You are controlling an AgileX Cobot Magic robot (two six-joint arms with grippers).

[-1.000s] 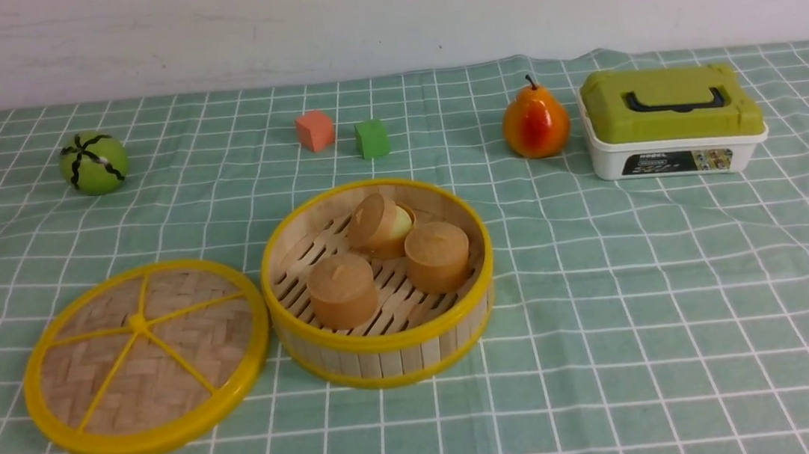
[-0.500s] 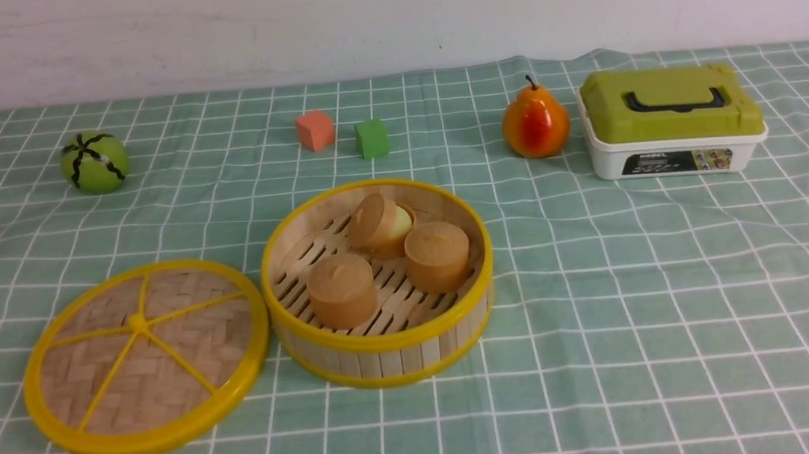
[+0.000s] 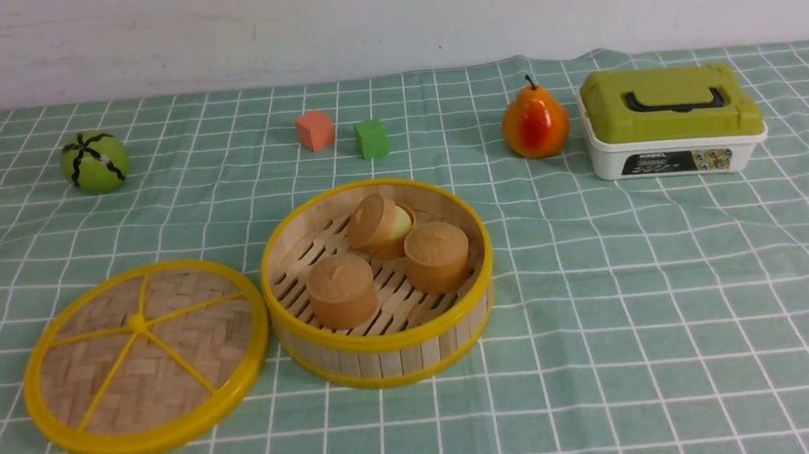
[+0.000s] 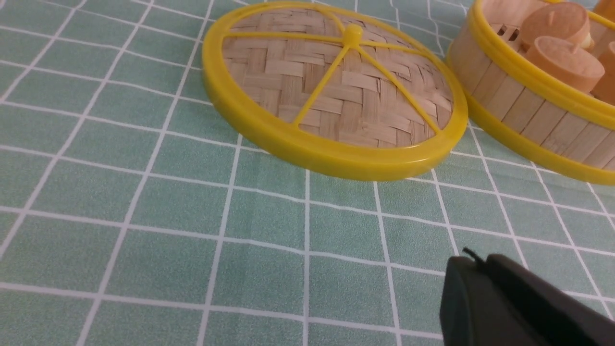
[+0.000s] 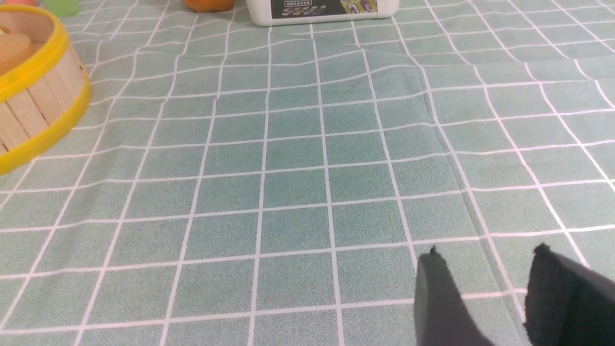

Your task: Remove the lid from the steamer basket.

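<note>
The lid (image 3: 145,357), woven tan bamboo with a yellow rim and spokes, lies flat on the cloth just left of the steamer basket (image 3: 384,343), its rim close against the basket's wall. It also shows in the left wrist view (image 4: 336,91), beside the basket (image 4: 523,105). The basket stands open with three tan buns (image 3: 437,255) inside. My left gripper (image 4: 473,264) is shut and empty, over bare cloth short of the lid. My right gripper (image 5: 485,257) is open and empty over bare cloth, well to the right of the basket (image 5: 33,110). Neither gripper shows in the front view.
At the back stand a green ball (image 3: 94,162), an orange cube (image 3: 315,130), a green cube (image 3: 372,139), a pear (image 3: 534,125) and a white box with an olive-green lid (image 3: 671,120). The checked cloth (image 3: 647,322) is wrinkled at the right.
</note>
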